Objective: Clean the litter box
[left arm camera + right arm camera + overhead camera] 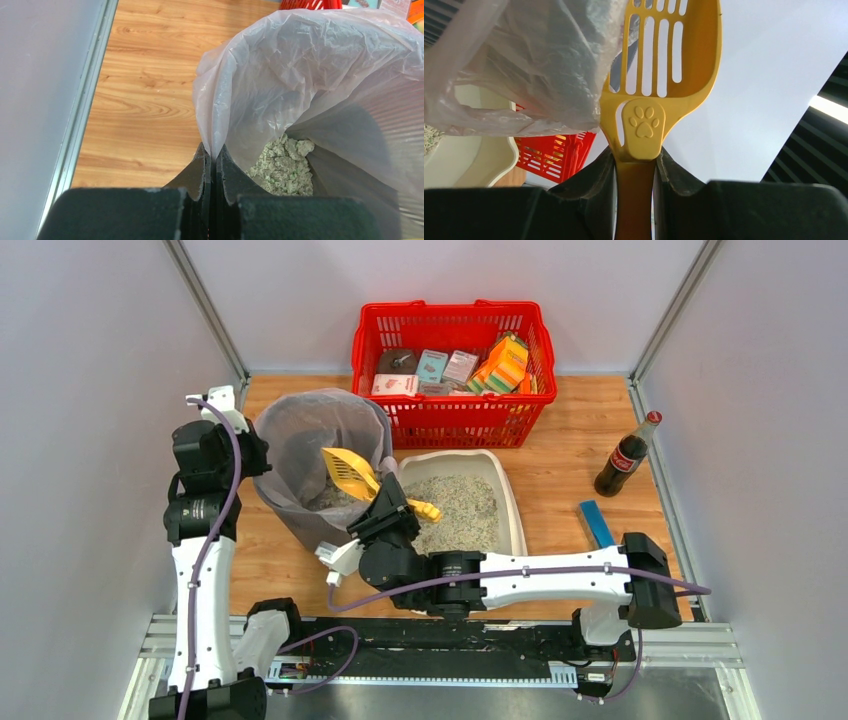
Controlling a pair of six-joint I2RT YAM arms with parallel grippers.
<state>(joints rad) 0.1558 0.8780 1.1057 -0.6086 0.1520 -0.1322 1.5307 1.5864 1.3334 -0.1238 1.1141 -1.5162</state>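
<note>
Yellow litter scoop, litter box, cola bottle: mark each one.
yellow litter scoop [643, 122], right wrist view, paw-print emblem.
litter box [450, 455], top external view, far rim.
cola bottle [625, 458], top external view, red label.

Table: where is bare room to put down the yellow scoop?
Bare wood lies between the litter box and the cola bottle, and right of the red basket. Crowded: grey bin, litter box and basket stand close together.

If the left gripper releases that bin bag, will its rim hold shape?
Probably not: the bag is thin, crinkled film, so its rim likely sags inward. The left gripper pinches only the edge, so a hard tug might stretch or tear it.
</note>
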